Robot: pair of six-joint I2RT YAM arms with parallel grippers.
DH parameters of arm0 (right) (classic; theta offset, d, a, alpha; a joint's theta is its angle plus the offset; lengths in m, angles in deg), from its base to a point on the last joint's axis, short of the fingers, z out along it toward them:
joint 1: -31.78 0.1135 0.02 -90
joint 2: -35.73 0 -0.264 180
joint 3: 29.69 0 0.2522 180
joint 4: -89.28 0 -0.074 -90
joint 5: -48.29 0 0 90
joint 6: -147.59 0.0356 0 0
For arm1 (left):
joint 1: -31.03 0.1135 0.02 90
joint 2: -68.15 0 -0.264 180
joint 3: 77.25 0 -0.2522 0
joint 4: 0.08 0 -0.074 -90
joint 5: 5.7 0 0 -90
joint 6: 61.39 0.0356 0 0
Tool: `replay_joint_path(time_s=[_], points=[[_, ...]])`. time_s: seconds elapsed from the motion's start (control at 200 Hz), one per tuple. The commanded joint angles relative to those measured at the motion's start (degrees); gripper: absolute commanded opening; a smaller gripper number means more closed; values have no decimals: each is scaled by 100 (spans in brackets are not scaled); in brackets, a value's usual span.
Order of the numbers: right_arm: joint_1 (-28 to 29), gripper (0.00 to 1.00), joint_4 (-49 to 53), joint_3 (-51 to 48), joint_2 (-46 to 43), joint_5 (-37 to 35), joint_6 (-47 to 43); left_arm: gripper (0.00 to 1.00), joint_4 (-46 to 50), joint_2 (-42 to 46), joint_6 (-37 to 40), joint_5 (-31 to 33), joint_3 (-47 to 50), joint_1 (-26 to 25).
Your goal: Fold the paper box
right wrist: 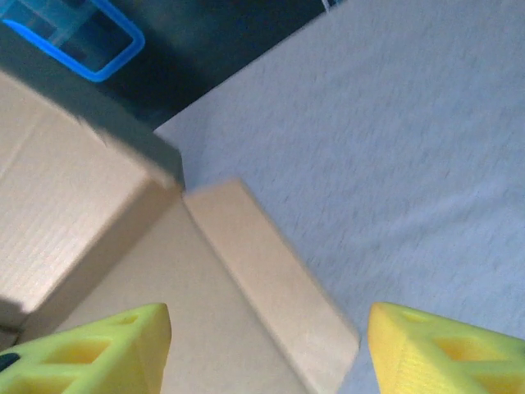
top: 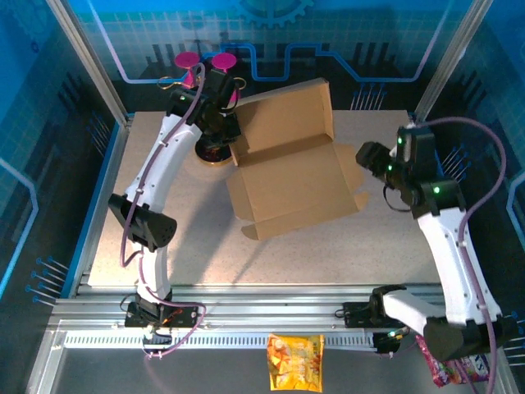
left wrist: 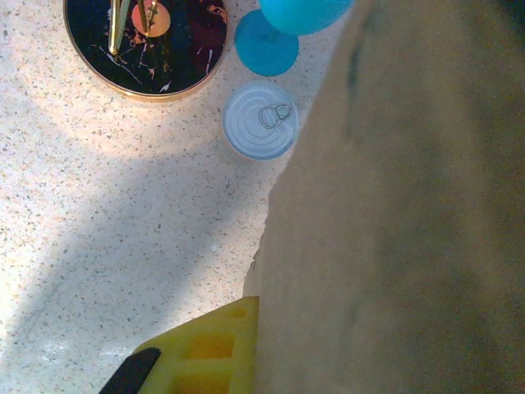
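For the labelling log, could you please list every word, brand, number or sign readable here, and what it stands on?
None can be read.
paper box: plain, no print.
orange snack bag: print too small and blurred.
can lid: no lettering visible.

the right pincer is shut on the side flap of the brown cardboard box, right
Not shut: the right pincer stands open, its yellow fingers spread wide with the side flap of the brown cardboard box between them, as the right wrist view shows.
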Motion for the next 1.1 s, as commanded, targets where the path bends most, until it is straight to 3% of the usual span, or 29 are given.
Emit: replay_joint_path(time_s=[0.0,0.18,0.33,0.675,0.801,1.096], points=[[-36,68,-143,-644,-513,839,992,0,-21,33,-432,29,-239,91],[-34,71,-475,-1786,-1305,1252,1371,0,-157,10,-591,12,-283,145],[52,73,-1655,-2856,-1712,1779,1792,0,-140,-79,-633,-60,-381,145],[806,69,-2987,-3103,-1059,1632,1990,0,-151,-78,-662,-122,-391,145],[977,56,-3262,-3054,-810,1596,2072,0,-138,-63,-645,-114,-392,145],[1051,29,-2718,-2775,-531,1263,1976,0,-134,-35,-636,-148,-394,146]])
